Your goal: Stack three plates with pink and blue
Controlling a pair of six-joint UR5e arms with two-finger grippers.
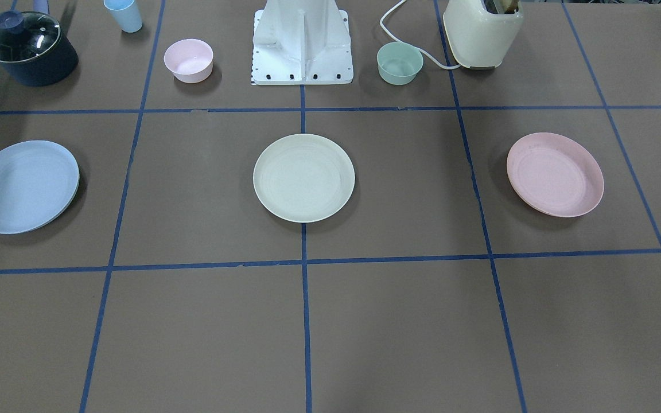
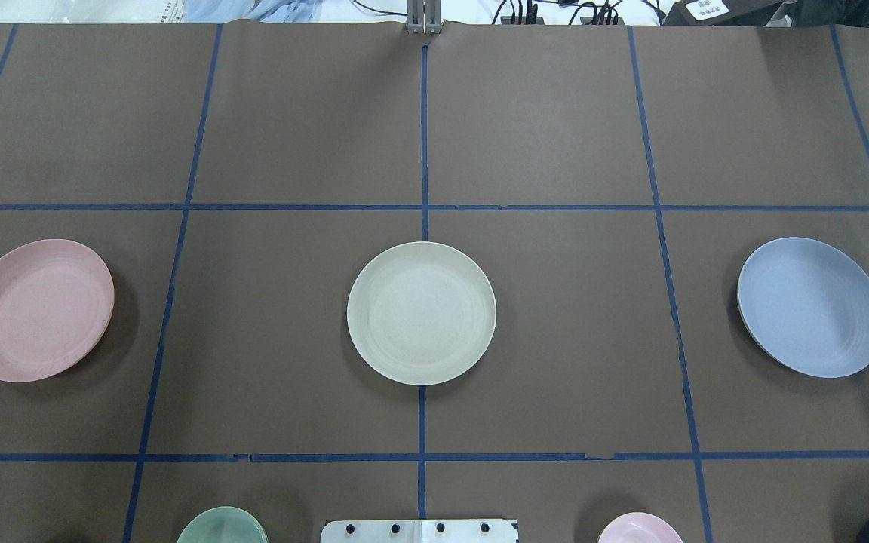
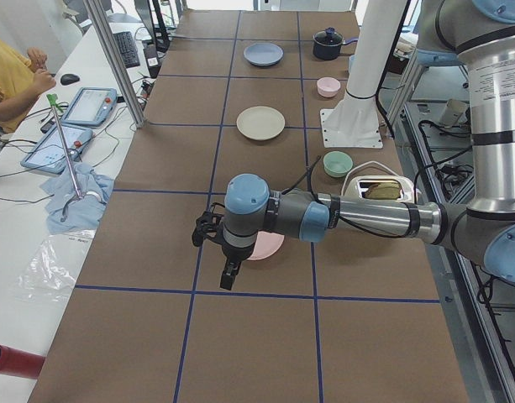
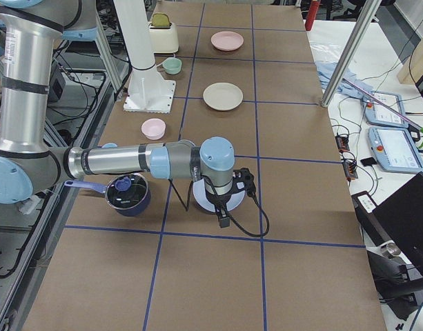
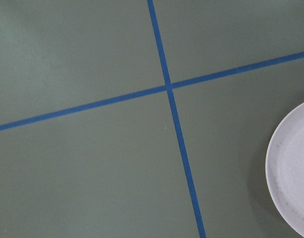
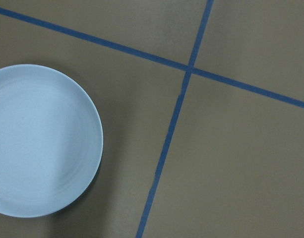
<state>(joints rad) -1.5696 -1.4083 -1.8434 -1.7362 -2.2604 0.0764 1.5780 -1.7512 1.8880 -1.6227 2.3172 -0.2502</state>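
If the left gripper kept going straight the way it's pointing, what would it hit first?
Probably the bare brown table, near the blue tape crossing. The left gripper points down, beside the round pink plate, not over it, though depth is unclear.

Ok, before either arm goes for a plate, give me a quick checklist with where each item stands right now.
1. Pink plate has nothing on top: ok.
2. Blue plate has nothing on top: ok.
3. Cream plate in the middle is bare, usable as the base: ok.
4. Table between the plates is free; pink bowl, green bowl and pot sit well apart from them: ok.
5. Left gripper open: cannot tell, it shows only in a side view.
6. Right gripper open: cannot tell, same reason.
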